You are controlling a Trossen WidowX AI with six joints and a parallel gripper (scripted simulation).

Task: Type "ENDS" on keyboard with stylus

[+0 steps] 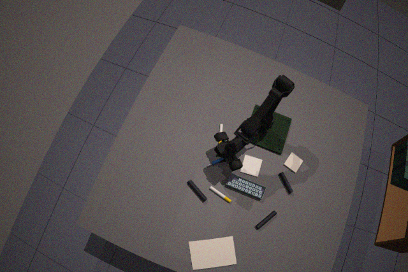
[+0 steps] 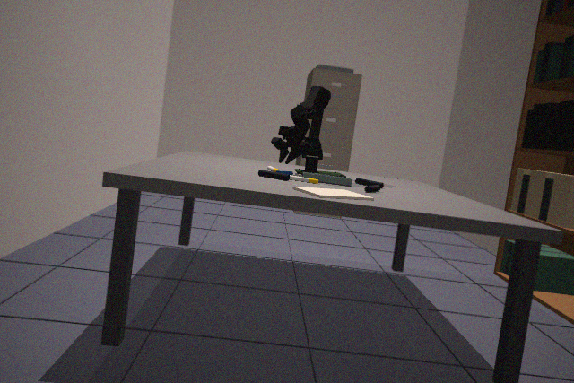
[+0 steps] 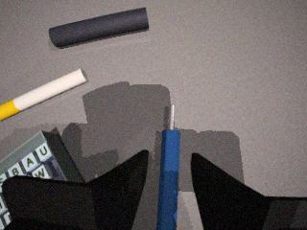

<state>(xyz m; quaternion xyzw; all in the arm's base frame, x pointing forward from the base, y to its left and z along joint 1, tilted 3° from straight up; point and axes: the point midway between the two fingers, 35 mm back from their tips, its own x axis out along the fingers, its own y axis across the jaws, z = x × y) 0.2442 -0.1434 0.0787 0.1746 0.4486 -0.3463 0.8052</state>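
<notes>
The blue stylus [image 1: 217, 161] [image 2: 283, 172] [image 3: 169, 201] lies on the desk, its thin metal tip pointing away from the gripper in the wrist view. My gripper [image 1: 224, 151] [image 2: 283, 162] [image 3: 169, 157] is open above it and holds nothing. In the wrist view the two fingertips stand on either side of the stylus body, with a gap on each side. The exterior view shows the fingertips still above the desk. The keyboard [image 1: 245, 187] [image 2: 326, 178] [image 3: 43, 151] lies to one side; in the wrist view it is at lower left, partly hidden by a finger.
A white and yellow marker [image 1: 220, 194] [image 3: 48, 91] and a black rod [image 1: 196, 190] [image 3: 99, 28] lie beyond the stylus. Another marker [image 1: 220, 127] is partly under the gripper. A white pad [image 1: 251, 165] lies near the keyboard. A white sheet [image 1: 212, 253] lies farther off.
</notes>
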